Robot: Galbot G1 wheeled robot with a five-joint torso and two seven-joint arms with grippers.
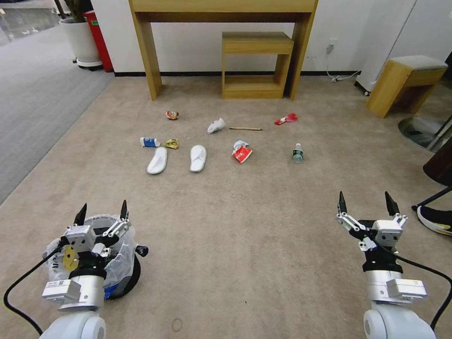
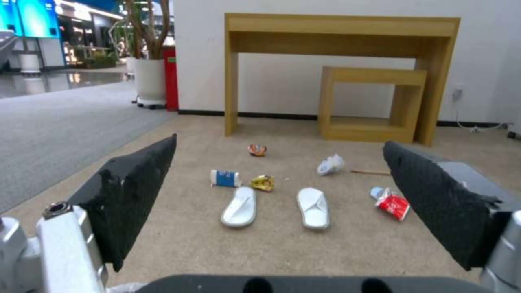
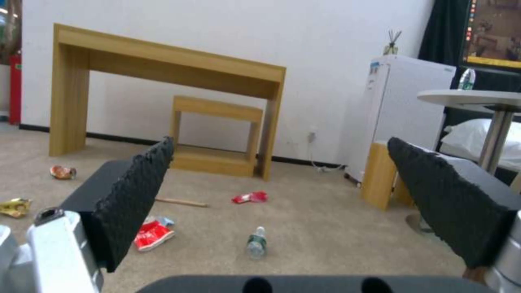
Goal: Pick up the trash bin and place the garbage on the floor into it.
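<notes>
The trash bin (image 1: 123, 258), with a crinkled clear liner, blue body and black base, stands on the beige floor (image 1: 245, 226) at the near left. My left gripper (image 1: 103, 209) hovers open right above its rim, touching nothing. My right gripper (image 1: 365, 200) is open and empty at the near right. The garbage lies ahead: blue cup (image 1: 149, 142), yellow wrapper (image 1: 172, 143), two white slippers (image 1: 157, 160), tissue (image 1: 216, 125), wooden stick (image 1: 246, 128), red carton (image 1: 242, 153), clear bottle (image 1: 297, 153), red wrapper (image 1: 286, 118). The left wrist view shows the slippers (image 2: 239, 207) between open fingers (image 2: 141, 191); the right wrist view shows the bottle (image 3: 256, 243).
A wooden desk (image 1: 146, 52) with a small shelf unit (image 1: 256, 44) under it stands against the far wall. A wooden stool (image 1: 405, 77) and a round table base (image 1: 421, 132) are at the right, with a person's shoe (image 1: 435, 219). Grey carpet (image 1: 33, 103) and a planter (image 1: 82, 42) lie left.
</notes>
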